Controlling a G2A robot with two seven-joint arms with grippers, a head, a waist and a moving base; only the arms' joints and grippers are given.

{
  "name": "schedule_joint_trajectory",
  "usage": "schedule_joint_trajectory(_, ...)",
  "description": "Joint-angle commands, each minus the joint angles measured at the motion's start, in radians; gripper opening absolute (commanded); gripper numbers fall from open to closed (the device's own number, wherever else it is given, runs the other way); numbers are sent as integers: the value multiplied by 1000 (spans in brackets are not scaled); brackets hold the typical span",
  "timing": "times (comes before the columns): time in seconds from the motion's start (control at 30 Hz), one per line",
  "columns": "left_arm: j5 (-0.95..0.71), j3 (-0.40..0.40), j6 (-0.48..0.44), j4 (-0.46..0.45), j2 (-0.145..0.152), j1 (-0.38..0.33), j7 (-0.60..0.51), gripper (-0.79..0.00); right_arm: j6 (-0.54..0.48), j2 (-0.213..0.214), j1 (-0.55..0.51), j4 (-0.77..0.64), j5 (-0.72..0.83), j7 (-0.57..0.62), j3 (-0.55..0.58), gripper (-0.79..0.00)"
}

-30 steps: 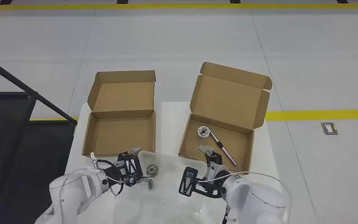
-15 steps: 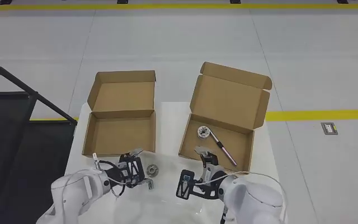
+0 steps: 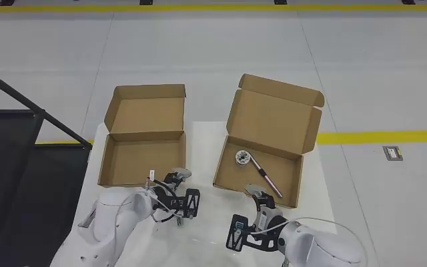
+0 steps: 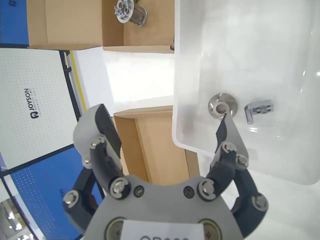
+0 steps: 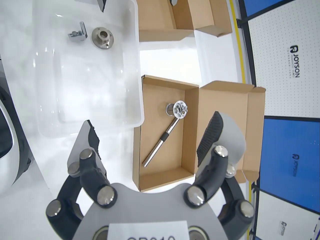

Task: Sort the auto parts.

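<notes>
A round metal flange and a small metal bracket lie side by side in a clear plastic tray. My left gripper is open; one fingertip hangs just beside the flange, the other is outside the tray near the left cardboard box. From above, the left gripper covers the flange. My right gripper is open and holds nothing, between the tray and the right cardboard box. That box holds a toothed hub and a thin rod. The flange and bracket lie at the tray's far end.
Two open cardboard boxes sit at the back of the white table: the left box has nothing in it, the right box has its lid raised. The right gripper is near the table's front.
My left gripper has moved right, over the tray, and now covers the flange from above. My right gripper has shifted right and toward the table's front edge.
</notes>
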Motion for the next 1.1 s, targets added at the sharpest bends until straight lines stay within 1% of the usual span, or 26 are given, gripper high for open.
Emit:
schedule_joint_trajectory(0.0, -15, 31, 0, 13, 6, -19, -10, 0, 18, 2, -17, -10, 2, 9, 8, 0)
schedule_joint_trajectory(0.37, -15, 31, 0, 13, 6, -19, -10, 0, 20, 3, -20, -13, 1, 15, 9, 0)
schedule_joint_trajectory(0.43, 14, 40, 0, 24, 7, -11, -43, 0, 20, 3, -20, -13, 1, 15, 9, 0)
schedule_joint_trajectory(0.47, 39, 69, 0, 26, 4, -5, -76, 0, 20, 3, -20, -13, 1, 15, 9, 0)
schedule_joint_trajectory(0.63, 38, 124, 0, 46, -8, -30, -153, 0, 20, 3, -20, -13, 1, 15, 9, 0)
schedule_joint_trajectory(0.77, 10, 153, 0, 62, -16, -48, -222, 0, 20, 3, -20, -13, 1, 15, 9, 0)
schedule_joint_trajectory(0.83, 2, 175, 0, 67, -18, -59, -288, 0, 20, 3, -20, -13, 1, 15, 9, 0)
schedule_joint_trajectory(0.93, -20, 206, 0, 68, -18, -71, -375, 0, 20, 3, -20, -13, 1, 15, 9, 0)
schedule_joint_trajectory(0.97, -29, 214, 0, 69, -17, -75, -388, 0, 20, 3, -20, -13, 1, 15, 9, 0)
schedule_joint_trajectory(1.07, -63, 250, 0, 73, -7, -99, -451, 0, 20, 3, -20, -13, 1, 15, 9, 0)
